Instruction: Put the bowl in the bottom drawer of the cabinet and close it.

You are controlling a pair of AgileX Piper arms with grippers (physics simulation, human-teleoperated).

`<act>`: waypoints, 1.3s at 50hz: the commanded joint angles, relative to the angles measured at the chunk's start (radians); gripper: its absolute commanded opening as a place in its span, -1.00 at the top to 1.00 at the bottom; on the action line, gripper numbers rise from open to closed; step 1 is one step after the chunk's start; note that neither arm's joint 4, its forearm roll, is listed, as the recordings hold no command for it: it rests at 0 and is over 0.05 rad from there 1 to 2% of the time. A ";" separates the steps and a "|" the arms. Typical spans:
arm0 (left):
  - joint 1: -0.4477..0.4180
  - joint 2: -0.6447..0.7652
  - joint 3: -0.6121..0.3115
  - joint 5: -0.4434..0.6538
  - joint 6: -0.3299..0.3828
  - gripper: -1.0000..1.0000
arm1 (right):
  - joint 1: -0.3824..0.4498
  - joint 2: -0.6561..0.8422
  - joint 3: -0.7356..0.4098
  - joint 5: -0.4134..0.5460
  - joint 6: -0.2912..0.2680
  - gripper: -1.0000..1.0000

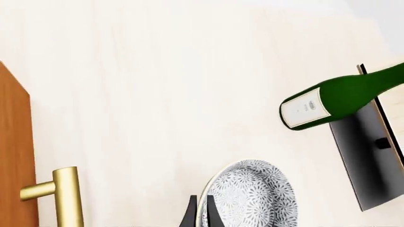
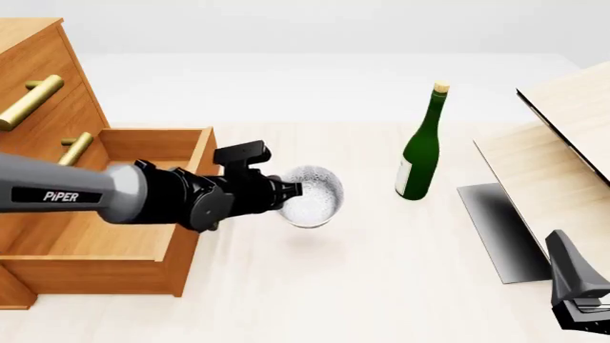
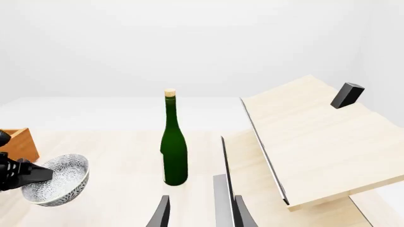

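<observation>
Holding the bowl (image 2: 310, 196) by its rim, our left gripper (image 2: 291, 190) is pinching it with the fingers closed on either side of the wall, so the bowl is hanging tilted in the air above the counter (image 2: 381, 286), just beside the open bottom drawer (image 2: 143, 236) of the cabinet (image 2: 38, 107). We are in the carrying step: the bowl is off the counter but not yet over the drawer's box. For the next move we judge that we are needing to swing the bowl left over the drawer's front panel, lower it inside and let go, then push the front shut. Our right gripper (image 2: 578, 304) is waiting low at the near right, fingers parted and holding nothing. Farther out, the green bottle (image 2: 421, 146) is standing upright, well apart from the bowl, with the pale wood panel (image 2: 562, 121) beyond it.
</observation>
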 commanded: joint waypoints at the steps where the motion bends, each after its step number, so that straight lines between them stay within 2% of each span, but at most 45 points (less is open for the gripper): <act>1: 0.009 -0.074 0.025 0.003 0.038 1.00 | 0.000 0.000 0.000 0.000 0.000 -1.00; 30: 0.021 -0.230 0.089 0.044 0.082 1.00 | 0.000 0.000 0.000 0.000 0.000 -1.00; 65: 0.061 -0.493 0.161 0.137 0.167 1.00 | 0.000 0.000 0.000 0.000 0.000 -1.00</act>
